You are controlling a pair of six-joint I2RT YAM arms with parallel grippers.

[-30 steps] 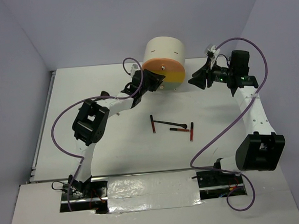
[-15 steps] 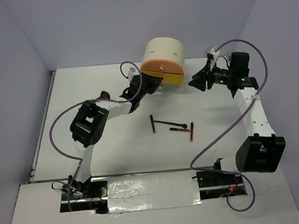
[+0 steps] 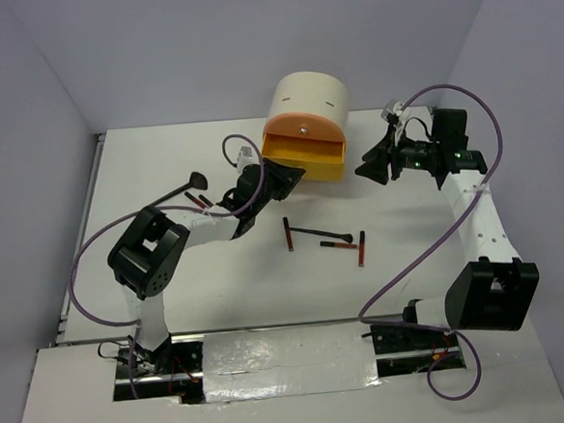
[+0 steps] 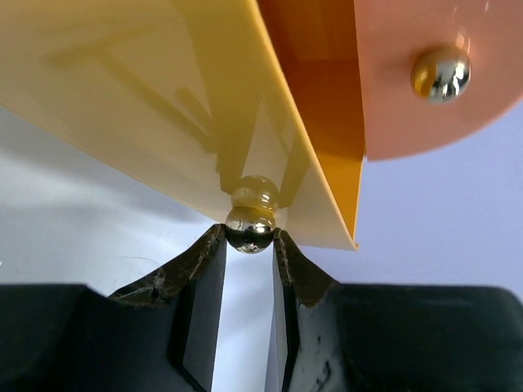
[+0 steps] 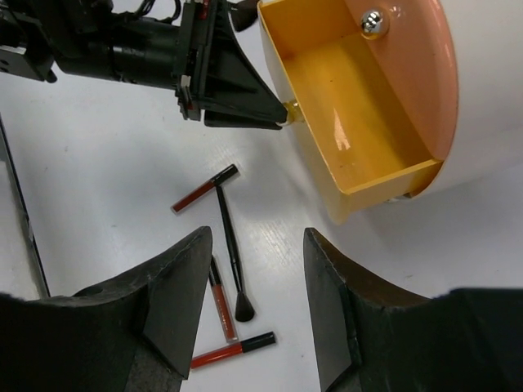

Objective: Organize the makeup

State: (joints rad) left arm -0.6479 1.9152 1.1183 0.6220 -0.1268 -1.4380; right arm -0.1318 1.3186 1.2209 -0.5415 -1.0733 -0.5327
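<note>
The makeup lies mid-table: dark-red and black sticks (image 3: 287, 234) (image 3: 361, 249) and a black brush (image 3: 320, 233). They also show in the right wrist view as three sticks (image 5: 204, 189) and the brush (image 5: 231, 253). Another black brush (image 3: 182, 188) and two red sticks (image 3: 200, 200) lie at the left. My left gripper (image 3: 292, 175) is shut on the silver knob (image 4: 250, 229) of the yellow drawer (image 3: 305, 150), which is pulled out of the cream cylinder (image 3: 310, 95). My right gripper (image 3: 371, 162) hovers open and empty right of the drawer (image 5: 359, 106).
The upper orange drawer front with its own knob (image 4: 441, 73) is closed above the open drawer. The open drawer looks empty inside. The table's left edge has a metal rail (image 3: 84, 216). Purple cables loop beside both arms.
My left gripper has pulled the yellow drawer out toward the front and the left arm has drawn back, uncovering a brush and two sticks at the left. The right gripper barely moved.
</note>
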